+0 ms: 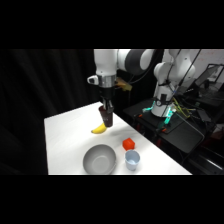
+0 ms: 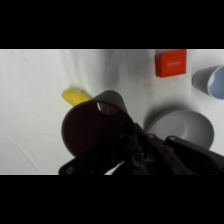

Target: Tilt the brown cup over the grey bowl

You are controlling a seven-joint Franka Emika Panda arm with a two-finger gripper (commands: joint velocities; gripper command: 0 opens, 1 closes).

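- The gripper (image 1: 106, 111) hangs from the white arm above the table (image 1: 65, 135), clenched on the brown cup (image 1: 107, 116); the cup is off the surface, so the grasp is bearing its weight.
- In the wrist view the brown cup (image 2: 92, 125) fills the middle, its open mouth facing the camera. The black linkage seems to clamp it at the rim or wall, which would leave the mouth free for pouring.
- The grey bowl (image 1: 99, 159) sits on the table below and forward of the gripper, apart from it; the cup is not yet over the bowl. In the wrist view the bowl (image 2: 182, 129) lies just beside the cup, to one side of the linkage.
- A banana (image 1: 99, 129) lies on the table just under the held cup; most of it (image 2: 75, 96) shows past the cup's rim.
- A red block (image 1: 128, 144) and a pale blue cup (image 1: 132, 160) stand beyond the bowl, clear of the likely path.
- Judgement: the carry is under way, and the cup probably needs to reach the bowl before any tilt.
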